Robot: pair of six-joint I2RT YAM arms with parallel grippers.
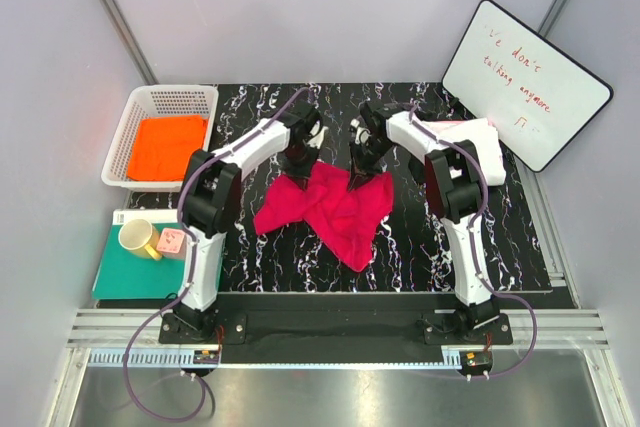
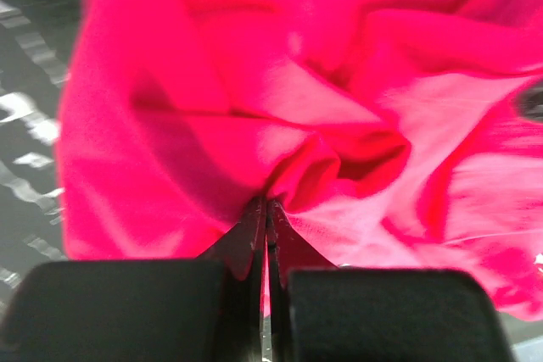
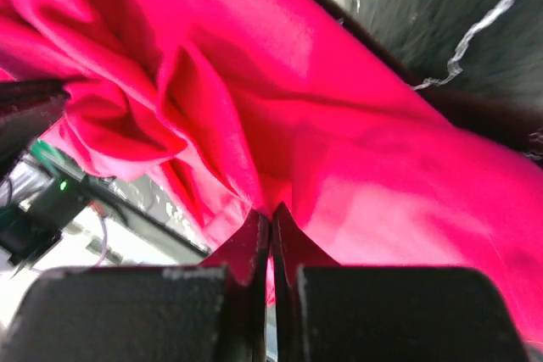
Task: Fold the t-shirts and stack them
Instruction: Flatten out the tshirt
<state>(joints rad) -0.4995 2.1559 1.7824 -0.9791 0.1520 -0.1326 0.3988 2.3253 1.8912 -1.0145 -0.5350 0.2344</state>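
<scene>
The crimson-pink t-shirt (image 1: 335, 209) is pinched thinly by left gripper (image 2: 266, 206) and right gripper (image 3: 270, 214) (both clamped); slippage is risked on lifting.

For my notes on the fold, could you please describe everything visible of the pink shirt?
The pink shirt is plain, soft crimson-pink cloth, unfolded and crumpled into deep creases. It lies on the black marbled table, between the arms. The left gripper and right gripper are each shut on a bunch of its far edge.
</scene>
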